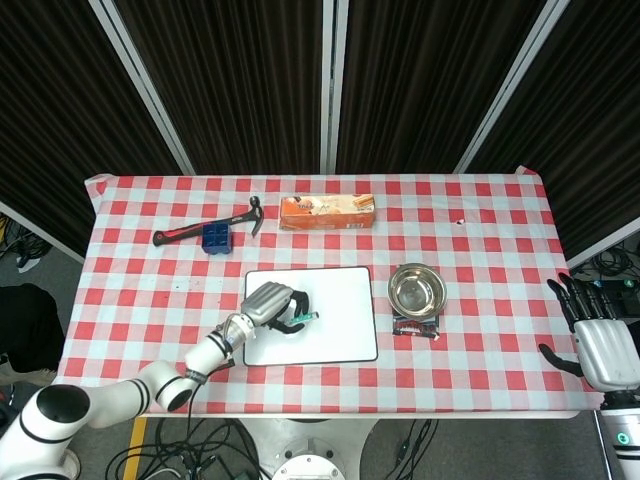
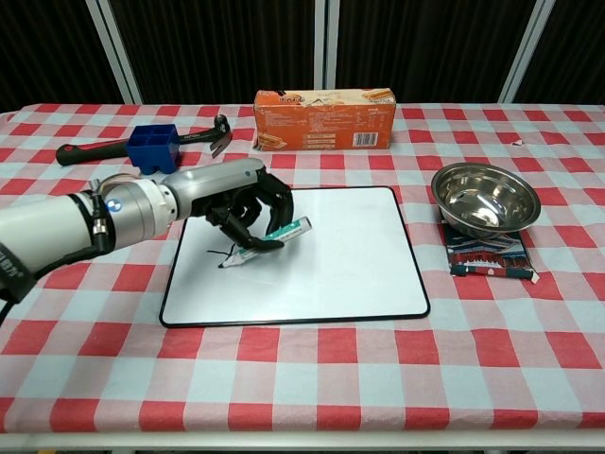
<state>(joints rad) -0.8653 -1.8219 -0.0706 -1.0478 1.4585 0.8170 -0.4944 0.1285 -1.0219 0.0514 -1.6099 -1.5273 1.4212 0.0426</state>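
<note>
— Fingers (image 1: 285,305) of the left hand (image 1: 268,303) curl round a green marker (image 1: 296,322), don't they? That's how it looks from the head view.

— Yes, clamped on it, with the hand low over the left part of the whiteboard (image 1: 340,330). Held slanted like that, the tip can meet the board. The right hand (image 1: 605,345) hangs off the tabletop's (image 1: 480,270) right edge, fingers apart, holding nothing, well away from everything.

— And the other things up there?

— A hammer (image 1: 205,230) and a blue block (image 1: 215,238) touching it at the back left, an orange box (image 1: 327,212) behind the board, a steel bowl (image 1: 416,290) to its right sitting partly on a dark packet (image 1: 415,327).

— Now the chest view?

— The left hand (image 2: 232,194) shows closer: the marker (image 2: 269,238) is pinched between thumb and fingers (image 2: 248,219), tilted, tip down at a short dark stroke (image 2: 222,255) on the whiteboard (image 2: 331,265). I judge the tip touches, though I cannot be sure. The right hand does not show there.
</note>
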